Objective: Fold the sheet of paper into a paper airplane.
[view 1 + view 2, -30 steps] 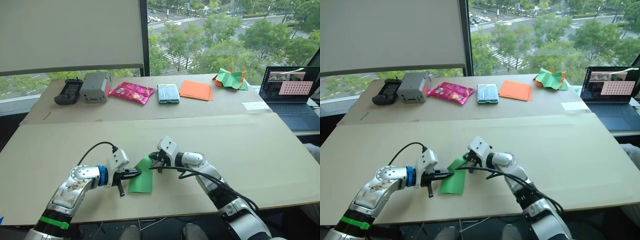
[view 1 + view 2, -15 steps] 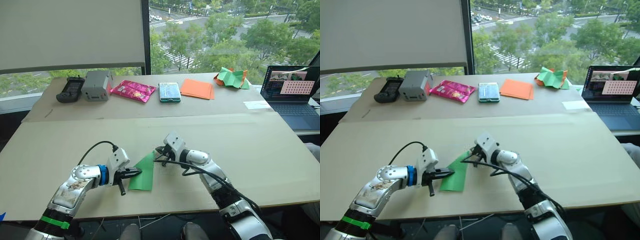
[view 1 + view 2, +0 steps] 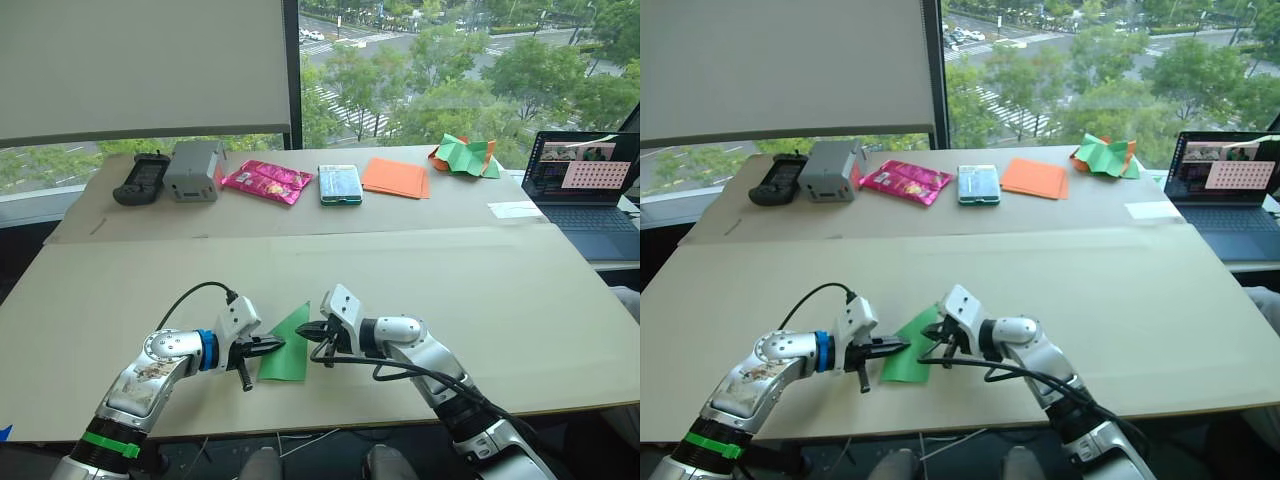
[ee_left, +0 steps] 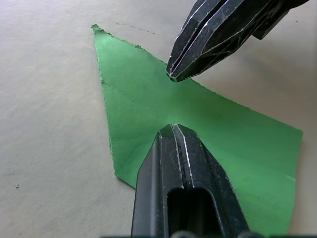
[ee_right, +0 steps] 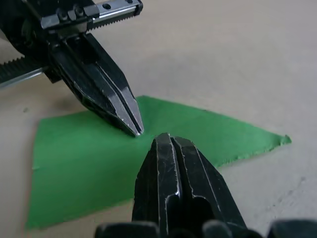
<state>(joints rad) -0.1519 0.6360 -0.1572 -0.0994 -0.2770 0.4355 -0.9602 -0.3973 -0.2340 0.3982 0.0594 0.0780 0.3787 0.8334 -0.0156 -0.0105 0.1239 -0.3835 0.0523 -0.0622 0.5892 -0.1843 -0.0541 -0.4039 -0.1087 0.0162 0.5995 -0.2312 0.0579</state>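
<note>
On the table (image 3: 500, 300) lay the sheet of paper (image 3: 287, 347) — left gripper (image 3: 275, 345) and right gripper (image 3: 308, 330) both closed, the left one's tip pressing it, the right one's moving just above its edge.

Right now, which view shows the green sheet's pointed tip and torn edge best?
The left wrist view: the sheet of paper lies flat there, its point and ragged edge plain, with both shut grippers' tips over it. The right wrist view shows the point low and foreshortened. The eye views show a small wedge between the left gripper and right gripper.
</note>
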